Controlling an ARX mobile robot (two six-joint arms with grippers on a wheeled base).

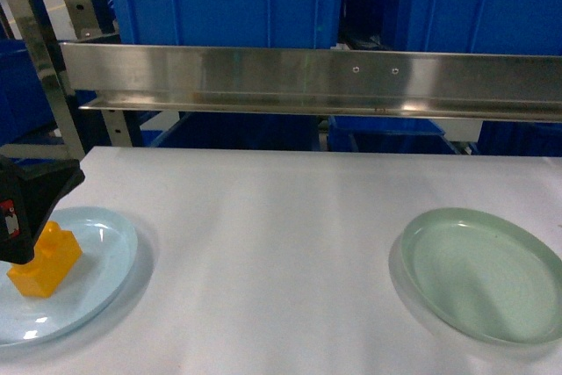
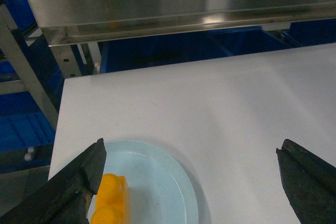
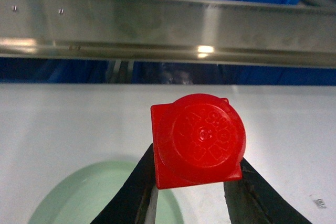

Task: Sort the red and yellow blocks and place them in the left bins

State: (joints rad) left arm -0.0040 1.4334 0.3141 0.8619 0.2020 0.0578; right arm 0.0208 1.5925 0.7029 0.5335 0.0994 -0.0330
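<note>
While red block in right pincer — yellow block on pale blue plate.

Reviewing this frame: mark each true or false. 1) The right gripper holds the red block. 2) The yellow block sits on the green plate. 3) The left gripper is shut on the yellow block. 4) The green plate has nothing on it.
1) True: the right gripper is shut on the red block.
2) False: the yellow block sits on the pale blue plate.
3) False: the left gripper is open, fingers spread wide, one beside the block.
4) True: the green plate is bare.
</note>
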